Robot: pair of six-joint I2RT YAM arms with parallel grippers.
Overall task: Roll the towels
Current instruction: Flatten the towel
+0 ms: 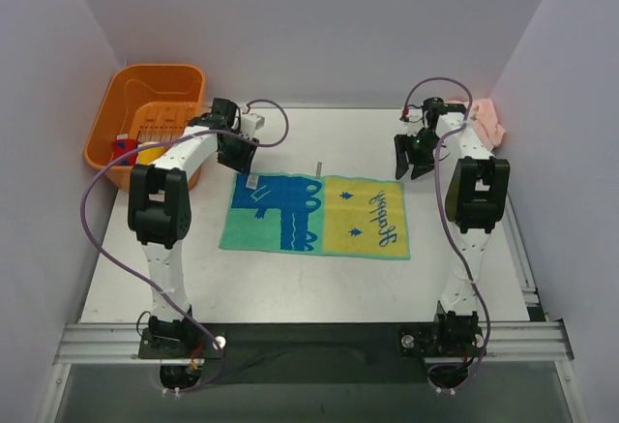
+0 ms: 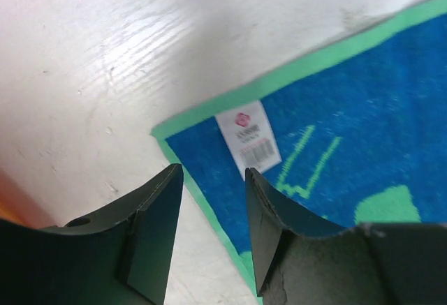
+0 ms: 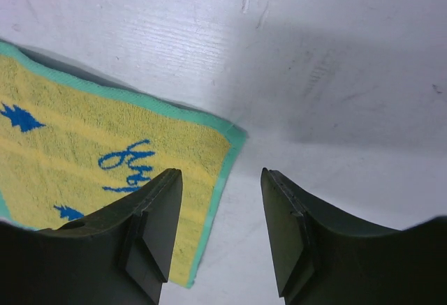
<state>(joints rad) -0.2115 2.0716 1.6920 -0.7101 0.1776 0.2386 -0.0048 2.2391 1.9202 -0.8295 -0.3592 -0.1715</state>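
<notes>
Closest to me, the two arm bases sat at the front edge of the white table (image 1: 290, 287), and both arms reached away toward the back. In the middle of the table the printed towel (image 1: 314, 215) lay spread flat, unrolled: its left half was blue with green shapes, its right half yellow with small blue marks and blue writing, and a green border ran all around. The left gripper (image 1: 237, 157) hovered over the towel's far left corner. In its wrist camera I saw the left gripper (image 2: 213, 179) with its jaws apart and nothing between them, one finger above bare table and the other above the blue cloth, with a white label (image 2: 248, 137) lying on the towel just past them. The right gripper (image 1: 411, 157) hung at the far right corner. Its own camera showed the right gripper (image 3: 220, 179) likewise spread and empty, one finger over the yellow cloth (image 3: 105, 151) and the other over bare table. Farther back on the left stood an orange basket (image 1: 145, 84) holding some red and yellow items that I could not make out. At the far right, against the wall, the pink towel (image 1: 486, 120) lay bunched up.
</notes>
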